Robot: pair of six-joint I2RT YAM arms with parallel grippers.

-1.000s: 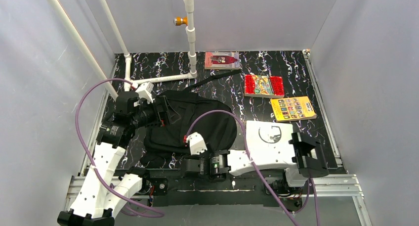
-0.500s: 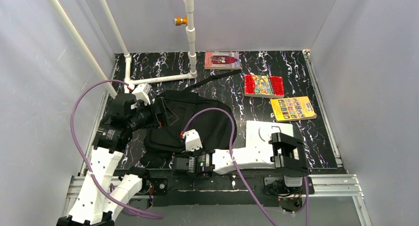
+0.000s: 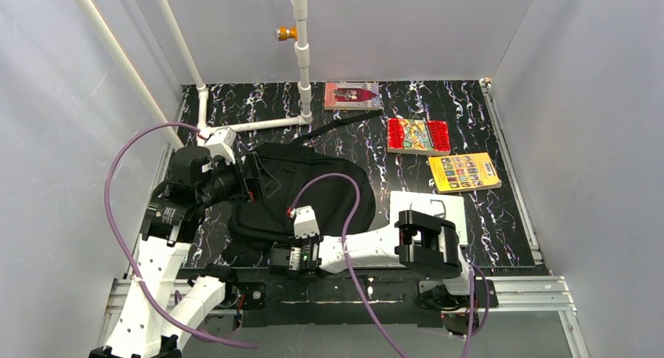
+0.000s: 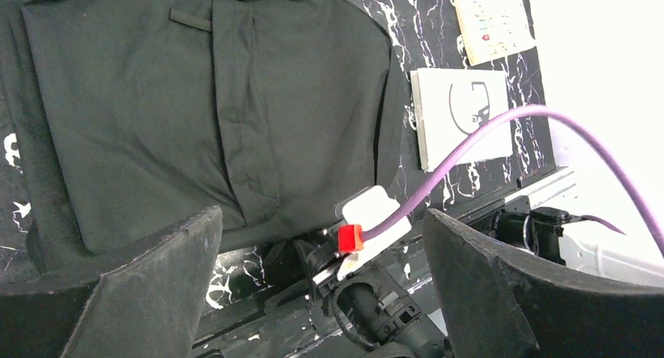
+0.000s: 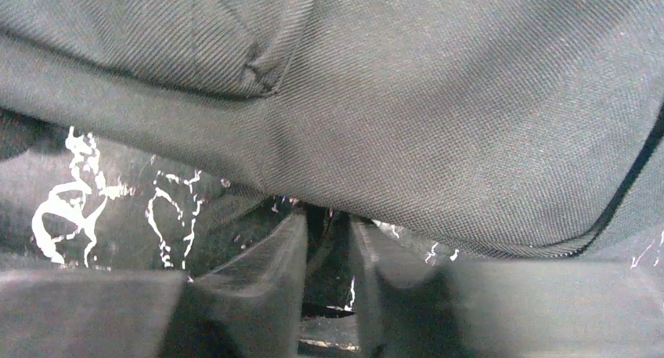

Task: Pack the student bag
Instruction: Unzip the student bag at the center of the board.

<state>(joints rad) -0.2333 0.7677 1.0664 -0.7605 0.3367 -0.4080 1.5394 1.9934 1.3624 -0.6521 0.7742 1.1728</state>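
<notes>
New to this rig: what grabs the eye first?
The black student bag lies left of centre on the marbled table, the left gripper open at its left side, the right gripper at its near edge. A red book and a yellow book lie far right.

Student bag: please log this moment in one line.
large black soft fabric backpack: lying flat | left end effector: open, above it | right end effector: at its near edge, grip unclear
</notes>
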